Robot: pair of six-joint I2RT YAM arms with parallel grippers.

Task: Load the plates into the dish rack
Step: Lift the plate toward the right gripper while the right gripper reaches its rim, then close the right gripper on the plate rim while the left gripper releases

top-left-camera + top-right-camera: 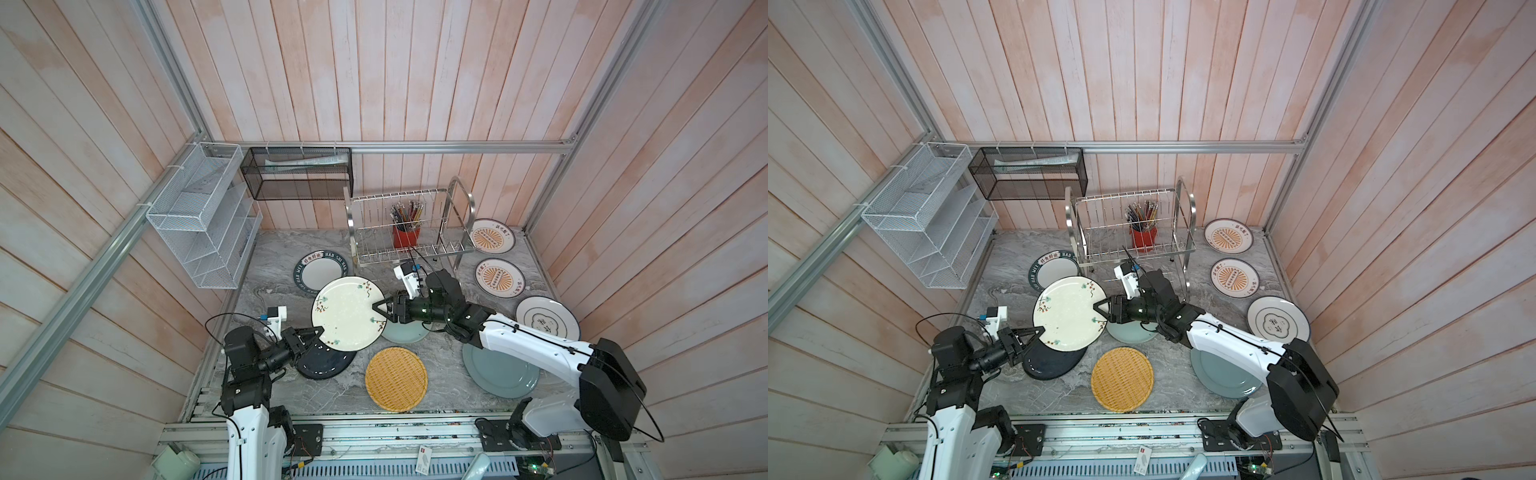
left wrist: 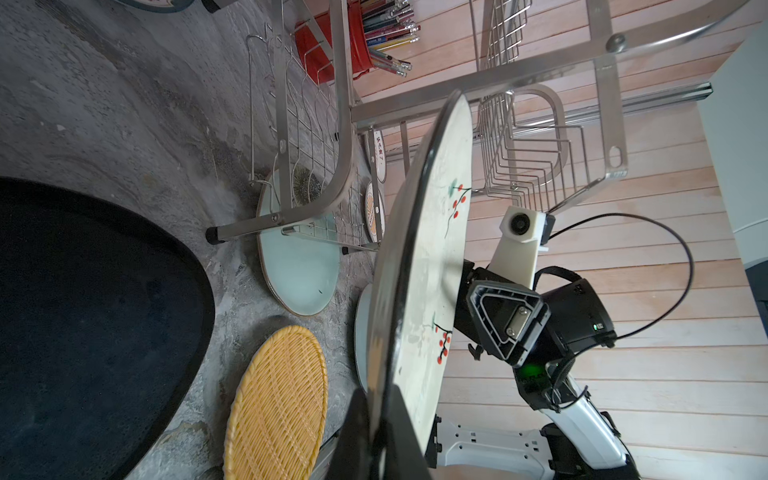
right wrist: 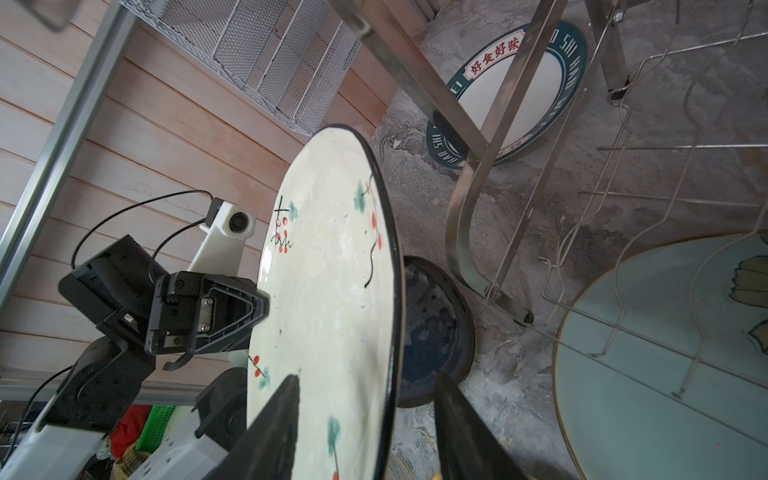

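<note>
Cream plate (image 1: 347, 313), rim in left hand (image 1: 321, 331)

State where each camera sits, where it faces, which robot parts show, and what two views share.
Top view: overhead, looking down and forward onto the dish rack and both arms.
Top view: alongside, same aim and arms; flowered plate central.
Left wrist: on the left arm, past the left gripper along that plate's rim; right gripper beyond.
Right wrist: on the right arm, past the right gripper onto the plate's face; left gripper opposite.
Shared: both wrist views show that plate and the black plate.
</note>
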